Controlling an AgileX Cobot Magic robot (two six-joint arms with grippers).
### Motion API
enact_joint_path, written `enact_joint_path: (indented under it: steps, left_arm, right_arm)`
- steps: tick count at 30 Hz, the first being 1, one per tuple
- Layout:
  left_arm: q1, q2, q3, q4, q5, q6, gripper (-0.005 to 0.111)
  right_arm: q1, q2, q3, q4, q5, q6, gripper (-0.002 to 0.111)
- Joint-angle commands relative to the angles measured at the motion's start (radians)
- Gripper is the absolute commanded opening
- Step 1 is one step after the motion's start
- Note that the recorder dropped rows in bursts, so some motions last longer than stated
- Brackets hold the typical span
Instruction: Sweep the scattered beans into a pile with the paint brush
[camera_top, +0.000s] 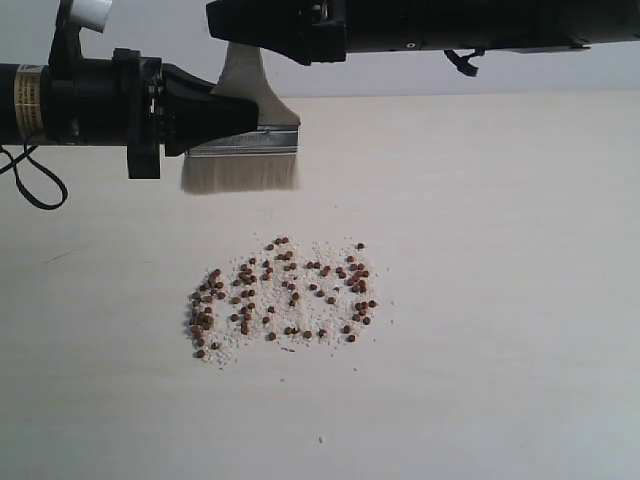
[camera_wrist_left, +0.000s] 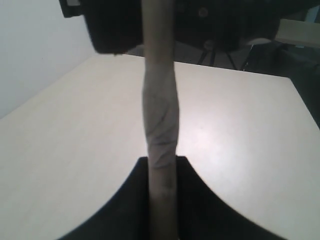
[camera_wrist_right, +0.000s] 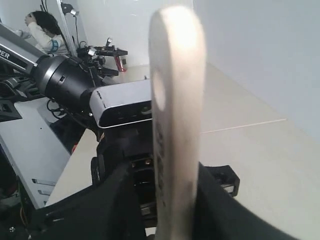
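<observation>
The paint brush (camera_top: 245, 140) hangs above the table with its off-white bristles pointing down, behind the beans. My left gripper (camera_top: 235, 115) is shut on it near the silver ferrule; the left wrist view shows the brush (camera_wrist_left: 160, 125) edge-on, clamped between the left gripper (camera_wrist_left: 162, 200) fingers. My right gripper (camera_top: 240, 35) reaches in from the right over the handle top. In the right wrist view the handle (camera_wrist_right: 175, 100), with its hole, stands between the right gripper (camera_wrist_right: 170, 210) jaws; one finger (camera_wrist_right: 215, 200) touches it, the other stands off. The beans (camera_top: 285, 295) lie in a loose patch with pale crumbs, densest at its left edge; no tight pile shows.
The pale table (camera_top: 500, 300) stretches around the bean patch. The left arm's wrist camera (camera_wrist_right: 120, 107) sits close behind the handle in the right wrist view. A person (camera_wrist_right: 42, 30) and equipment stand beyond the table edge.
</observation>
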Motion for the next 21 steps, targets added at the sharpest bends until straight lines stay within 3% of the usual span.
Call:
enact_joint_path:
  steps: [1,3,6,9,12,14,17,21]
  left_arm:
    - [-0.008,-0.006,0.003,-0.015,-0.015,0.000,0.000]
    - [-0.008,-0.006,0.003,-0.018,-0.015,0.000,0.000]
    - [-0.008,-0.006,0.003,-0.035,-0.015,0.000,0.008]
    - [-0.008,-0.006,0.003,-0.040,-0.015,0.000,0.034]
    - [-0.008,-0.006,0.003,-0.040,-0.015,0.000,0.076]
    - [-0.008,-0.006,0.003,-0.044,-0.015,-0.002,0.092]
    - [-0.008,-0.006,0.003,-0.052,-0.015,-0.002,0.087]
    - [0.001,-0.006,0.003,-0.066,-0.015,-0.002,0.071]
  right_arm:
    - [0.001,-0.015,-0.006,0.006,0.006,-0.002,0.012]
    - [0.001,-0.011,-0.006,0.006,0.006,0.000,0.000]
    - [0.001,-0.011,-0.006,0.006,0.006,0.000,0.000]
    - [0.001,-0.011,-0.006,0.006,-0.006,0.002,0.000]
    - [0.001,-0.013,-0.006,0.006,-0.068,0.004,0.000]
    - [0.001,-0.019,-0.006,0.006,-0.130,0.004,0.000]
    - [0.001,-0.038,-0.006,0.006,-0.261,0.004,0.000]
    - [0.001,-0.077,-0.006,0.006,-0.521,0.004,0.000]
